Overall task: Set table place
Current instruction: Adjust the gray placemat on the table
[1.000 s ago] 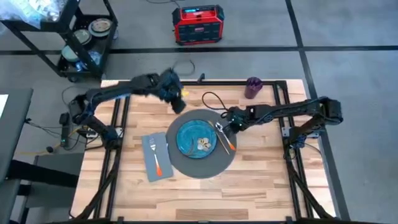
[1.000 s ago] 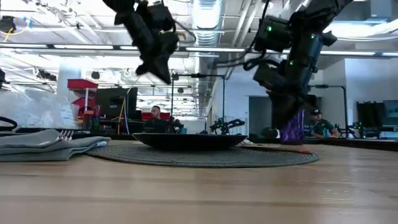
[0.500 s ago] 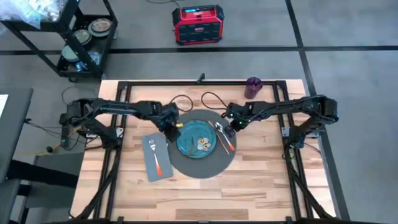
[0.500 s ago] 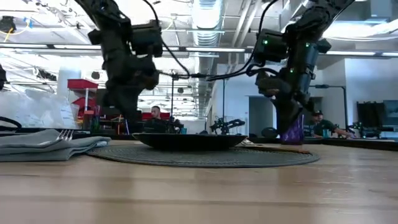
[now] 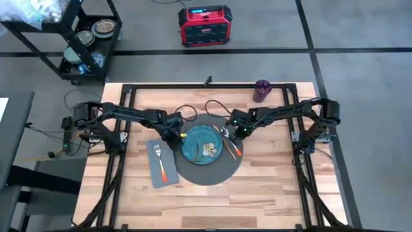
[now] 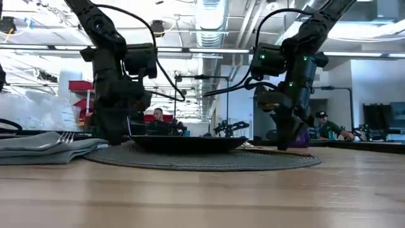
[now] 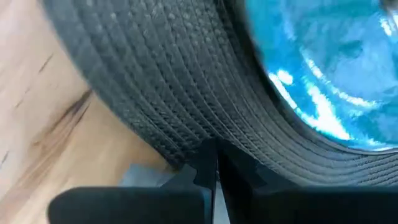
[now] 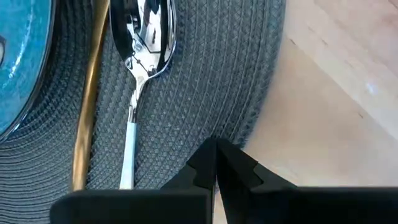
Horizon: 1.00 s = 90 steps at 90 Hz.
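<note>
A round dark grey mat [image 5: 212, 169] lies mid-table and carries a blue-green plate [image 5: 199, 143]. A spoon [image 8: 142, 37] lies on the mat to the right of the plate, next to a thin orange piece [image 8: 86, 112]. Left of the mat, an orange-handled fork [image 5: 161, 166] rests on a grey napkin [image 5: 156, 175]. The purple cup [image 5: 261, 90] stands at the far edge. My left gripper [image 5: 174, 136] is shut, low at the mat's left rim. My right gripper [image 5: 232, 129] is shut, low at the mat's far right rim. My left gripper comes steeply from above, and its shut fingertips [image 7: 211, 163] are down at the mat's left rim [image 7: 168, 140], beside the napkin. Whether they press on the mat I cannot tell. My right gripper comes steeply from above, and its shut fingertips [image 8: 215, 155] are down at the mat's far right rim [image 8: 249, 118], just past the spoon. Whether they touch it I cannot tell.
Cables [image 5: 215, 105] trail over the far part of the table. A black cart [image 5: 77, 38] and a red box [image 5: 205, 26] stand on the floor beyond the far edge. Bare wood [image 5: 212, 200] lies toward the near edge.
My left gripper has swung from high over the far left of the mat toward the near edge and down to the mat's left rim. My right gripper has sunk and shifted a little left to the mat's far right rim.
</note>
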### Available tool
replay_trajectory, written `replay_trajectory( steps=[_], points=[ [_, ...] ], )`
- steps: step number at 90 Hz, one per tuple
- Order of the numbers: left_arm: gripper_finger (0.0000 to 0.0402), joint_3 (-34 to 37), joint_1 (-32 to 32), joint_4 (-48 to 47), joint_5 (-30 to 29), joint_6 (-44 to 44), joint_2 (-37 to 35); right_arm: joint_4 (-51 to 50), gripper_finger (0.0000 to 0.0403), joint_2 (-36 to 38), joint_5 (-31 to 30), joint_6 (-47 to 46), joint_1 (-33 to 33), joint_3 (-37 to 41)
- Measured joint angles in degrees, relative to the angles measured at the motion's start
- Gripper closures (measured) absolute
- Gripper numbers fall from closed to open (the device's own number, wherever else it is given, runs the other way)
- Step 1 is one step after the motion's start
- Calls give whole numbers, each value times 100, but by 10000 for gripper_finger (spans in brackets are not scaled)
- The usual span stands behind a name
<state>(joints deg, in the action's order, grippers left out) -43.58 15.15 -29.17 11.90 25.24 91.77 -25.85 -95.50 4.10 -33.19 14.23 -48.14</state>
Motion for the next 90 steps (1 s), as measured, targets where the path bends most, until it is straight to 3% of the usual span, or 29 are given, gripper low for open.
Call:
replay_trajectory(
  steps=[34, 61, 81, 90],
  points=[
    [401, -181, 620, 387, -10, -621, 39, -211, 403, 83, 125, -766, -787, 68],
    [401, -504, 530, 675, 802, -737, 849, -136, 403, 85, 193, -1801, -1596, 250],
    [401, -1143, 374, 344, 692, -1027, 1033, -320, 403, 333, -6, -2332, -1824, 332],
    [401, -1369, 484, -50, 300, -1209, 1005, -728, 403, 577, -294, -2499, -1864, 371]
  ],
)
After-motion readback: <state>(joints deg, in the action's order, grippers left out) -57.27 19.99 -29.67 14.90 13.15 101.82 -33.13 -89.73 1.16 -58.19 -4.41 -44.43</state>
